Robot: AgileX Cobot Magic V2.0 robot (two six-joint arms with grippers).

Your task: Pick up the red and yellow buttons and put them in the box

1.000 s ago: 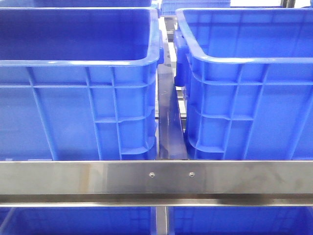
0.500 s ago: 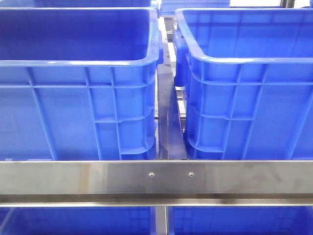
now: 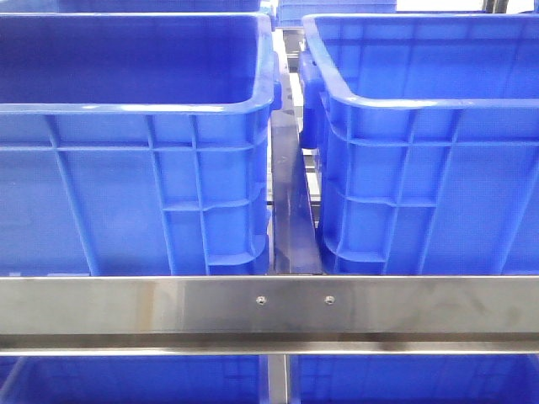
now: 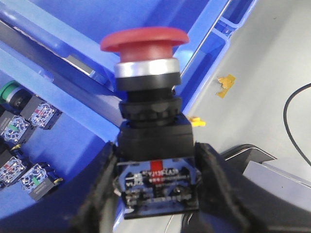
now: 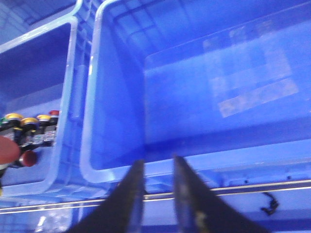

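A: Why is the red button (image 4: 144, 41) sitting cap-up between the fingers (image 4: 104, 194)?

B: The left claw (image 4: 158, 187) is clamped on its black base, a pad on each side, so the mushroom cap stands clear beyond the tips. My guess is that it can then drop base first into a box.

A: Where is that arm?

B: Over a blue rim (image 4: 204, 53), with grey floor to one side. Past the claw lies a bin holding other switches (image 4: 26, 145), one with a green cap (image 4: 9, 92).

A: And the right claw (image 5: 156, 194)?

B: Its fingers are close together with a narrow gap and nothing between them. It points down into the empty box (image 5: 90, 121). In the bin beside that sit yellow buttons (image 5: 24, 122).

A: The front view?

B: Only two crates (image 3: 168, 105) behind a steel rail (image 3: 168, 303); no arms in it.
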